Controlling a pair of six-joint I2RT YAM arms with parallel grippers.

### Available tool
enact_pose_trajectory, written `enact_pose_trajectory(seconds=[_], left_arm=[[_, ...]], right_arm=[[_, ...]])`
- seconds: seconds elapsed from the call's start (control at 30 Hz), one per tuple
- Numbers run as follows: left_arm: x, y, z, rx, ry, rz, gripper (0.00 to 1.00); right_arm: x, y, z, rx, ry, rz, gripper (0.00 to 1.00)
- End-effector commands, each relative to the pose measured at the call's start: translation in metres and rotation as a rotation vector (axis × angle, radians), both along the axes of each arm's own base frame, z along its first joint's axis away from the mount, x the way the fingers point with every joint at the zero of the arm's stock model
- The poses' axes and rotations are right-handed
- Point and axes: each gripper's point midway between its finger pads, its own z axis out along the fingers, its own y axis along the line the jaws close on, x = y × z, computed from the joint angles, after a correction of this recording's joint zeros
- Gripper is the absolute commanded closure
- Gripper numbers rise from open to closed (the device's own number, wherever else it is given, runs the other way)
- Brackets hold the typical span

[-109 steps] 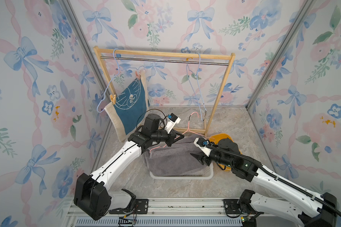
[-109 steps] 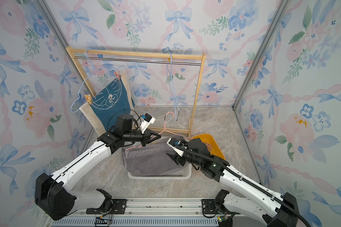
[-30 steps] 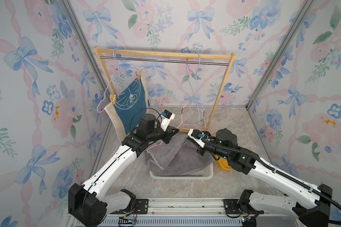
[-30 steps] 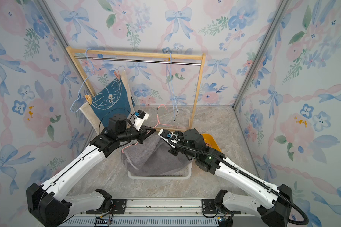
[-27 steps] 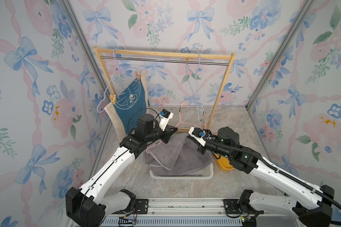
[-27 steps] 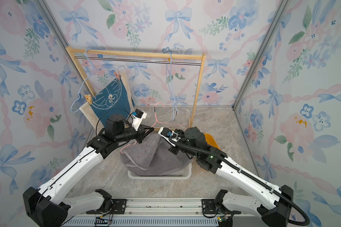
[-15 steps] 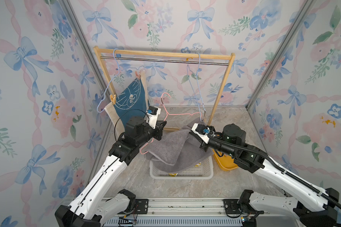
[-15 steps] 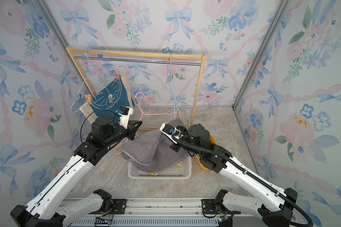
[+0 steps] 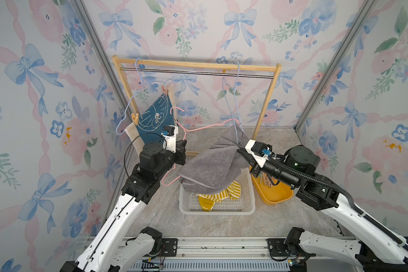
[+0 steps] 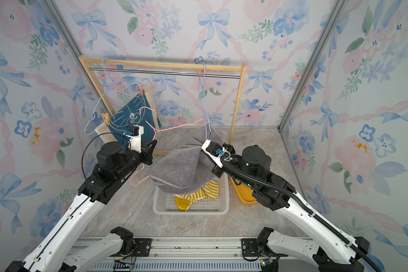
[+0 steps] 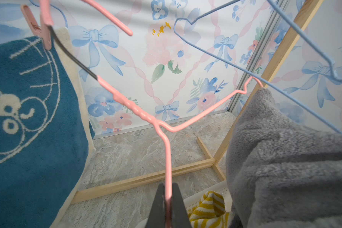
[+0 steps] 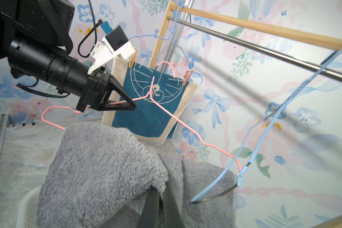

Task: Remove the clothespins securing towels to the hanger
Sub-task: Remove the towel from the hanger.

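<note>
Above the white basket (image 9: 217,212), the right gripper (image 9: 239,150) pinches a fold of the grey towel (image 9: 207,167). Left of the basket, the left gripper (image 11: 167,185) is clamped on the pink hanger (image 11: 166,158). Two clothespins (image 9: 135,118) pin the blue towel (image 9: 158,115) hanging behind the basket's left side.

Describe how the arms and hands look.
The left arm and right arm have white lower links, black joints and wrists. The left hand and right hand are black tapered wedges, each with a white camera bracket and blue plug. A ribbed black conduit follows the right arm; a thin black cable loops on the left.
</note>
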Motion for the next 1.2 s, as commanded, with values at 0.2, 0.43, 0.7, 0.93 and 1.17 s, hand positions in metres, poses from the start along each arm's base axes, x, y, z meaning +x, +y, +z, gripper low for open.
enact_pose_trajectory(seconds=[0.2, 0.43, 0.7, 0.93, 1.17], left_arm=[[0.012, 0.033, -0.002, -0.012, -0.018, 0.157, 1.00], [0.019, 0.052, -0.012, 0.015, -0.004, 0.262, 1.00], [0.022, 0.089, -0.007, 0.006, -0.016, 0.433, 1.00], [0.023, 0.106, -0.019, -0.007, 0.005, 0.485, 1.00], [0.026, 0.116, -0.031, -0.020, 0.034, 0.506, 1.00]], right_arm=[[-0.001, -0.010, 0.067, 0.059, -0.088, -0.024, 1.00], [0.011, -0.002, 0.088, 0.008, -0.023, -0.046, 1.00], [0.027, -0.007, 0.111, 0.023, 0.108, -0.075, 1.00], [0.025, -0.025, 0.136, 0.120, 0.110, -0.066, 1.00], [0.019, -0.043, 0.160, 0.203, 0.088, -0.060, 1.00]])
